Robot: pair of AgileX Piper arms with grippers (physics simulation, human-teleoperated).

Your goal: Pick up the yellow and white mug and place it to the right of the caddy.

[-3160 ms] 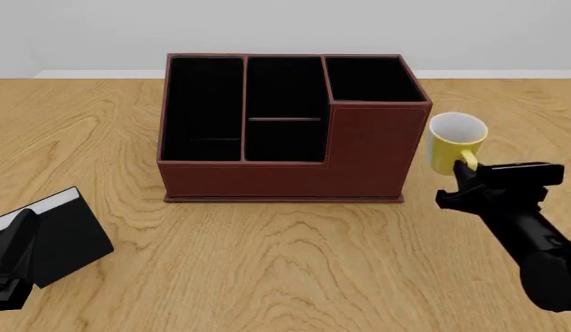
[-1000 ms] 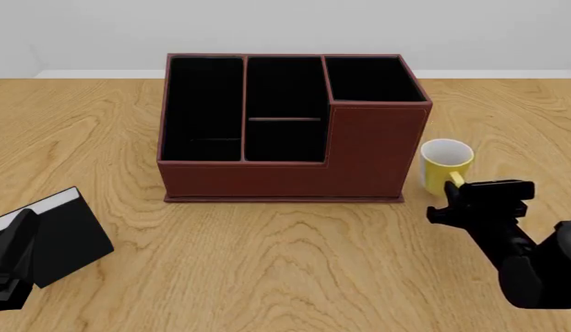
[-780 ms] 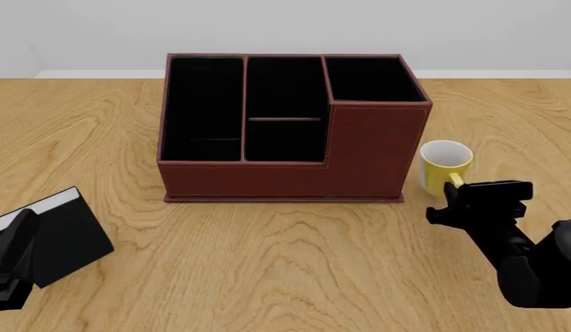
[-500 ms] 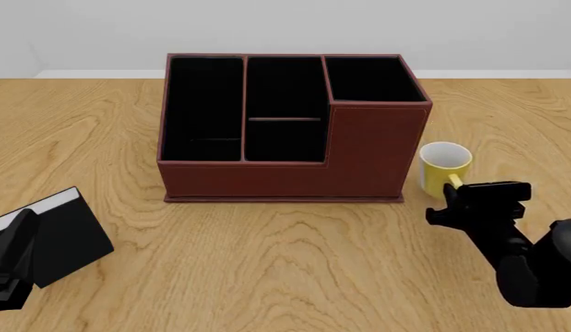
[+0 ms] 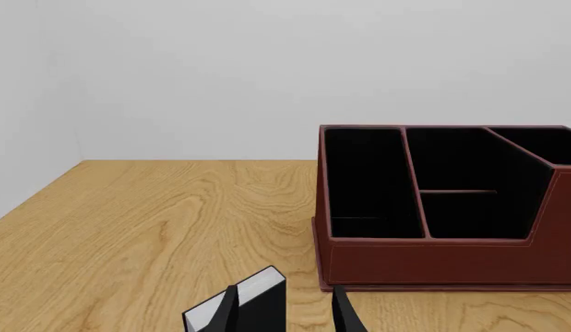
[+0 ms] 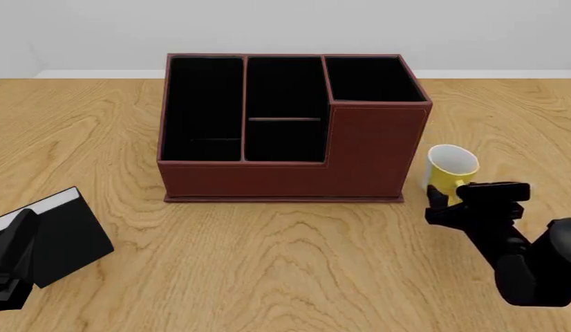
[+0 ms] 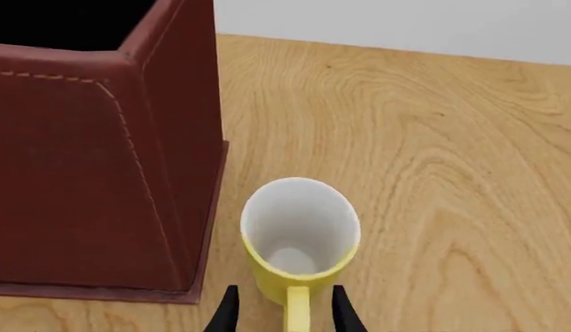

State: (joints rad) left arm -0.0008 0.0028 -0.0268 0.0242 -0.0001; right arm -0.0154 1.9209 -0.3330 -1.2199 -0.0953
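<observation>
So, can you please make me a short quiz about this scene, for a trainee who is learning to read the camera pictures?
1. True or false: the mug stands inside a compartment of the caddy.
2. In the front view, the mug is on which side of the caddy? A) left B) right C) behind
3. Fill in: the open right pincer straddles the mug's ____.

Key: 1 false; 2 B; 3 handle.

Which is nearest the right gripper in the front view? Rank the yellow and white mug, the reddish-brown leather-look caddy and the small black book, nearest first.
From the right gripper:
1. Yellow and white mug, right at its fingertips.
2. Reddish-brown leather-look caddy, to its left.
3. Small black book, far left, by the left gripper.
</observation>
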